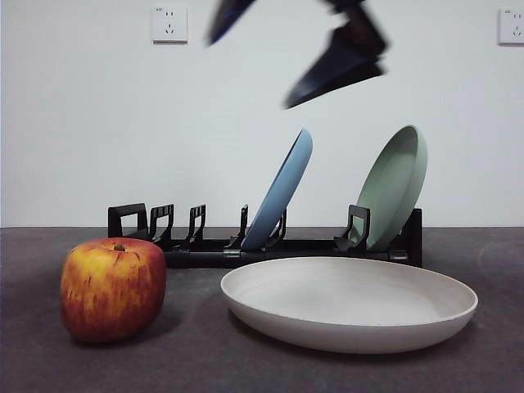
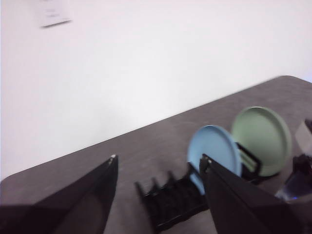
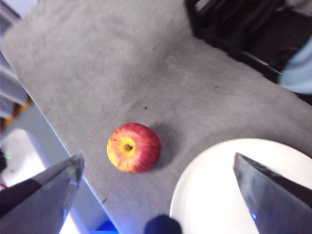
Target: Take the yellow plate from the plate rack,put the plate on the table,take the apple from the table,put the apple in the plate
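The yellow plate point(image 1: 352, 301), pale cream, lies flat on the table point(image 1: 33, 360), in front of the plate rack point(image 1: 205, 250). The apple point(image 1: 112, 286) stands on the table to the left of the plate, apart from it. My right gripper point(image 3: 158, 156) is open and empty, high above the gap between the apple point(image 3: 133, 147) and the plate point(image 3: 219, 190). In the front view it is the big dark shape point(image 1: 340, 61) at the top. My left gripper point(image 2: 158, 158) is open and empty, high up, looking down on the rack point(image 2: 173, 200).
A light blue plate point(image 1: 282, 192) and a sage green plate point(image 1: 397, 184) stand upright in the rack, with empty slots to their left. A second dark gripper tip point(image 1: 228, 18) shows at the top edge. The table's edge point(image 3: 58, 141) runs close to the apple.
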Tool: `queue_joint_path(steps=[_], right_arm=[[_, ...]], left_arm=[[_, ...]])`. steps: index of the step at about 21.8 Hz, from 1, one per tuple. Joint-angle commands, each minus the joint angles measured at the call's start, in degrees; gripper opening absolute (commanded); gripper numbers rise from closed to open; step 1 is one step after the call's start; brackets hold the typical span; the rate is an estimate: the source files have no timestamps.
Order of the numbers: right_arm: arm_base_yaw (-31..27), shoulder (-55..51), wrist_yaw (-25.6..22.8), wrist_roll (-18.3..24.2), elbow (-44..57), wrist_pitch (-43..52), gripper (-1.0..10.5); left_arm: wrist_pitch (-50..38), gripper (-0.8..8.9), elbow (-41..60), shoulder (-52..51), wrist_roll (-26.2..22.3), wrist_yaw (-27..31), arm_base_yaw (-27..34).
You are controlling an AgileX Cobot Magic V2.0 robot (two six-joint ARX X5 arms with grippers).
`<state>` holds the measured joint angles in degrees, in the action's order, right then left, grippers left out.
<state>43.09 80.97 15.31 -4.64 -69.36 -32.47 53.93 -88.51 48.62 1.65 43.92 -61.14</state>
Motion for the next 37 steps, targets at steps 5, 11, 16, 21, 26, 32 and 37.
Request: queue_joint_path(steps=[5,11,16,21,26,32,37], right_arm=[[7.23,12.0,-3.52,3.61,-7.76,0.33,5.1],[11.54,22.01,-3.96,5.6,-11.17,0.59,5.1],[13.64,29.9,-6.67,7.13,-11.17,1.16,5.1],[13.99,33.51,-6.73,7.1,-11.17,1.33,3.7],[14.27,33.44,-6.75,7.08,-11.17,4.26,-0.1],[13.31,25.29,-14.14,8.55,-11.85,4.15,-0.1],[8.26,11.37,-17.18,9.66,-11.85,-1.38,-0.1]], left_arm=[[7.52,2.82,0.07,-2.08,4.87,3.17,0.13],[13.84,2.82,0.07,-2.03,7.87,4.5,0.13],[14.75,2.81,0.07,-2.05,7.87,6.58,0.13],[15.19,2.81,0.07,-2.05,7.85,7.02,0.13],[15.45,2.81,0.07,-2.05,7.85,6.99,0.13],[15.78,2.81,0.07,-2.03,7.89,6.99,0.13],[13.86,2.81,0.07,-1.07,7.8,6.99,0.13]])
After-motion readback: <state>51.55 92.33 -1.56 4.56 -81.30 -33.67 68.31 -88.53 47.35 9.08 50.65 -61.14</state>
